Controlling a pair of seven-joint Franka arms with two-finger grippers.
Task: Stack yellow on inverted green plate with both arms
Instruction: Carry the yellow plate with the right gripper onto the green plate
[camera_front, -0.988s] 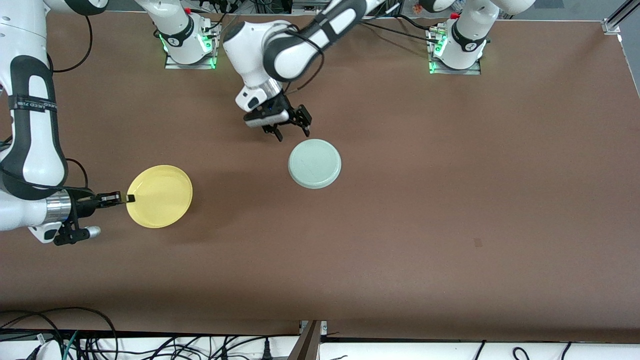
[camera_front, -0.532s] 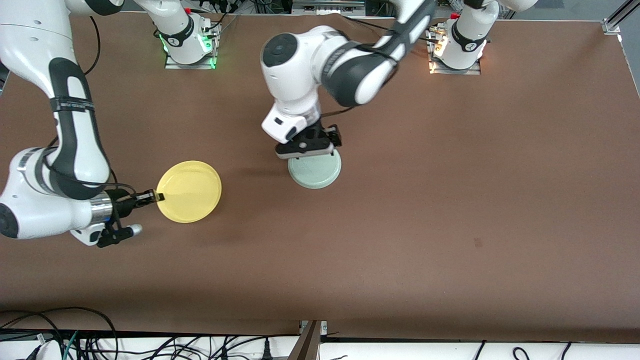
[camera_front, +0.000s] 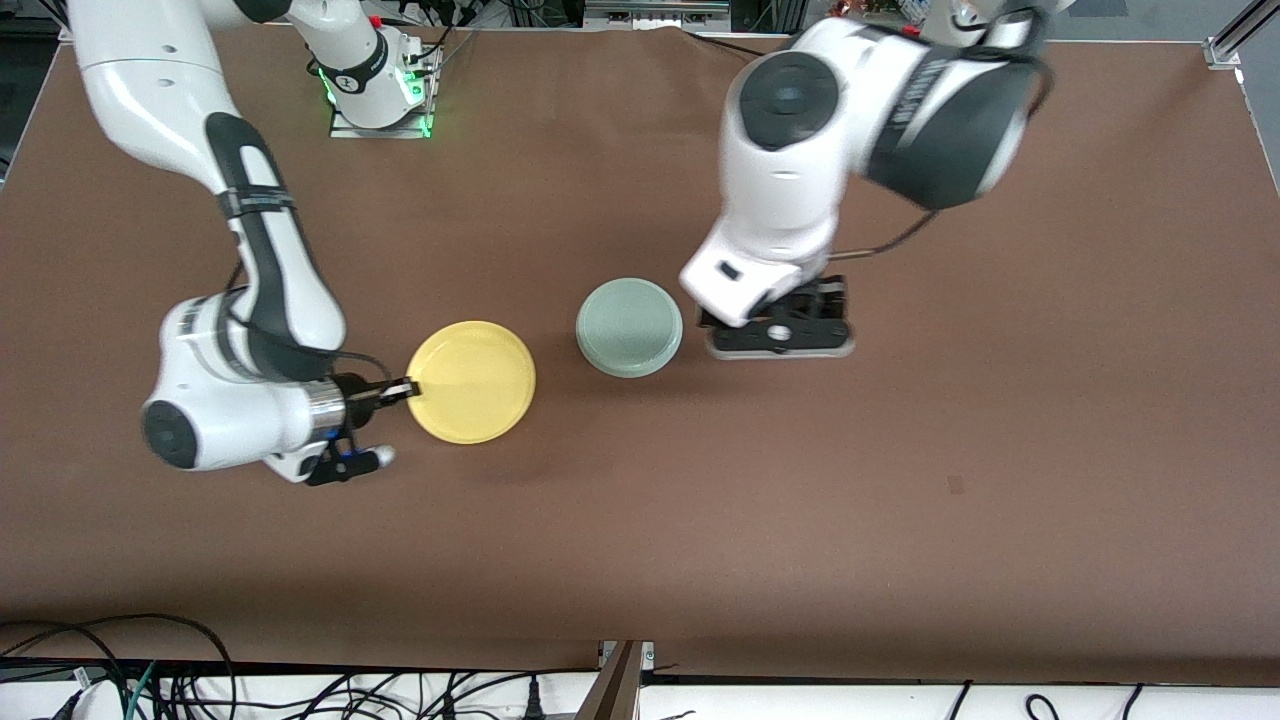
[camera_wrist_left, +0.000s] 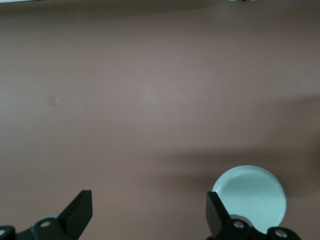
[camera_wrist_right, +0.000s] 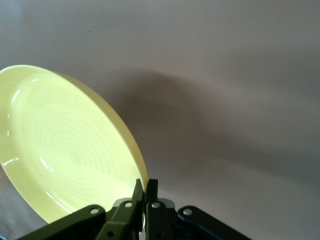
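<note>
The yellow plate (camera_front: 472, 381) is held by its rim a little above the table, right side up and slightly tilted. My right gripper (camera_front: 408, 388) is shut on the rim on the side toward the right arm's end. In the right wrist view the plate (camera_wrist_right: 65, 155) fills one side and the gripper (camera_wrist_right: 145, 192) pinches its edge. The green plate (camera_front: 629, 327) lies inverted on the table, beside the yellow plate. My left gripper (camera_front: 780, 338) hangs open and empty over bare table beside the green plate, toward the left arm's end. The left wrist view shows the gripper (camera_wrist_left: 149, 217) with the green plate (camera_wrist_left: 250, 192) next to one finger.
The brown table (camera_front: 900, 450) has a small dark mark (camera_front: 955, 485) toward the left arm's end. The right arm's base (camera_front: 375, 80) stands at the table's top edge. Cables (camera_front: 150, 680) lie below the front edge.
My right arm has carried the yellow plate toward the green plate. My left gripper has moved off the green plate toward the left arm's end.
</note>
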